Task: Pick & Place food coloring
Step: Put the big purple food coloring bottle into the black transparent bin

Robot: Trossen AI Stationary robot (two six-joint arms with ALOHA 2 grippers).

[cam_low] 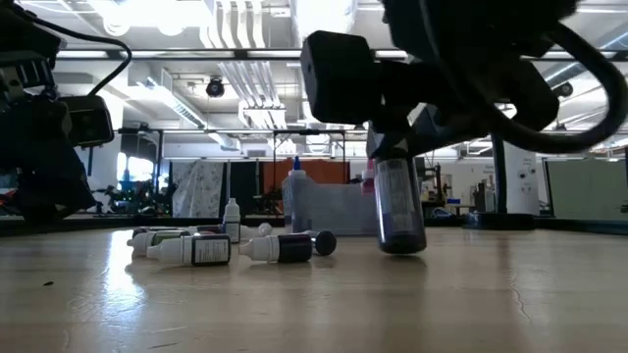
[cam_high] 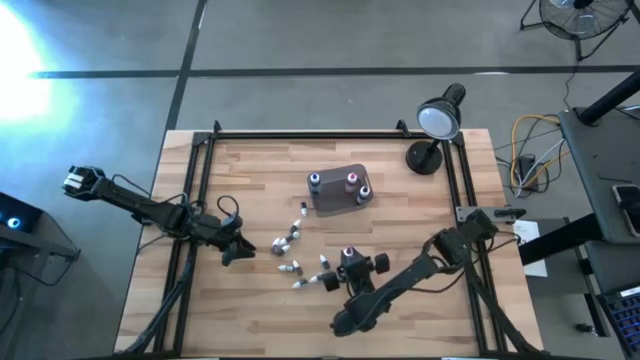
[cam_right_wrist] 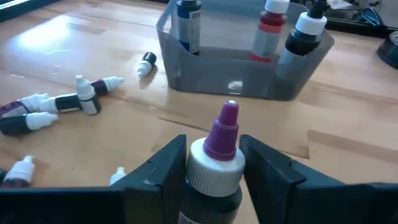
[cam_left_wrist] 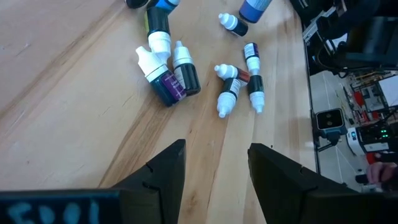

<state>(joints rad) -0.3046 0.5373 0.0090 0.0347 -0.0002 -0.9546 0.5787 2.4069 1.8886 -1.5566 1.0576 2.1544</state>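
**Right end effector holds purple-capped bottle upright on surface**

The right end effector [cam_high: 349, 262] sits in the lower centre of the high view. Its 2 fingers [cam_right_wrist: 163, 163] are clamped on a dark bottle [cam_right_wrist: 217, 163] with a purple tip and white collar. In the low view this bottle [cam_low: 397, 206] stands upright right of centre, its base at the surface [cam_low: 314, 294]; whether it touches cannot be told.

The grey tub [cam_high: 338, 190] lies above it in the high view, near the frame centre. It contains 3 upright bottles: 1 blue-capped [cam_right_wrist: 188, 22], 1 red with a white cap [cam_right_wrist: 269, 28], 1 dark with a white cap [cam_right_wrist: 303, 32].

Loose bottles [cam_high: 290, 240] lie on their sides between the 2 arms, left of the held bottle. The left wrist view shows several in a cluster [cam_left_wrist: 171, 71] at upper centre.

The left end effector [cam_high: 238, 248] waits at centre left of the high view, beside the loose bottles, fingers [cam_left_wrist: 165, 174] apart and holding nothing.

A desk lamp [cam_high: 438, 120] stands at the upper right of the surface.
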